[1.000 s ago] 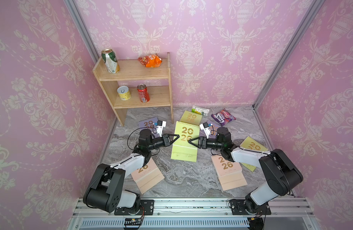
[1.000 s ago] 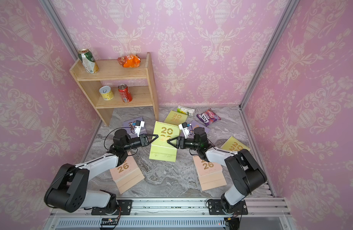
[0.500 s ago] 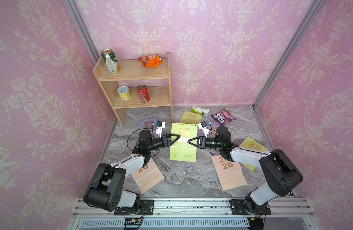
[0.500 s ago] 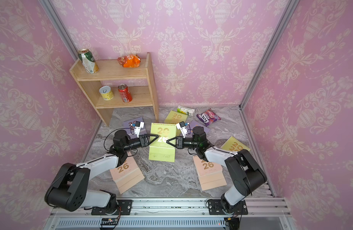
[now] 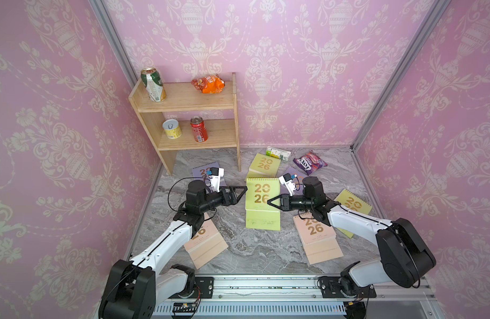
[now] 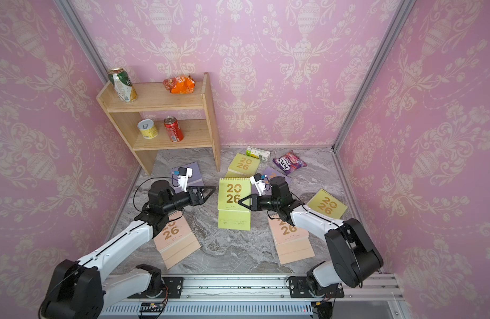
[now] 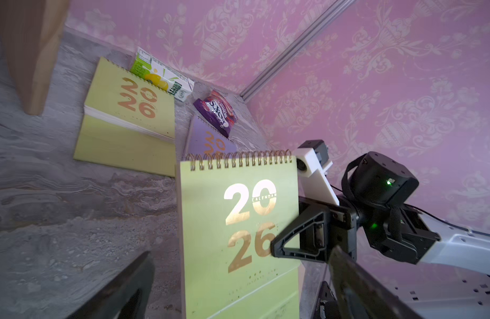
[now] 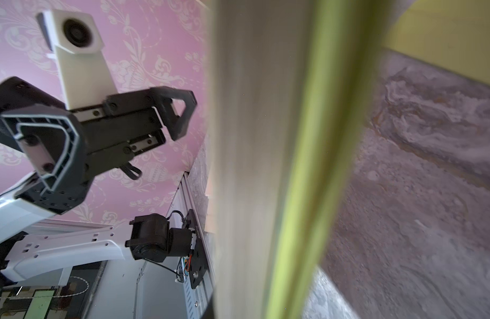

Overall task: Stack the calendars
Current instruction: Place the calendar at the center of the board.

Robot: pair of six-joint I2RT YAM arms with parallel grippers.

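Shelf (image 5: 234,110): wooden, two tiers, at the back left of the marble table (image 5: 252,250).
Top tier: green can (image 5: 153,85) at the left end, orange bag (image 5: 208,83) toward the right.
Lower tier: yellow tin (image 5: 172,129) and red can (image 5: 198,129), side by side.
Carton (image 5: 278,153): green-white, lying by the back wall.
Packet (image 5: 309,163): purple, just right of the carton.
Walls (image 5: 293,69): pink, pale ornate pattern.

Bare marble floor (image 5: 252,248) lies open before the raised green calendar (image 5: 259,193), flanked by the left peach calendar (image 5: 208,245) and right peach calendar (image 5: 320,240); rear green calendar (image 5: 264,165) seemingly crowds behind
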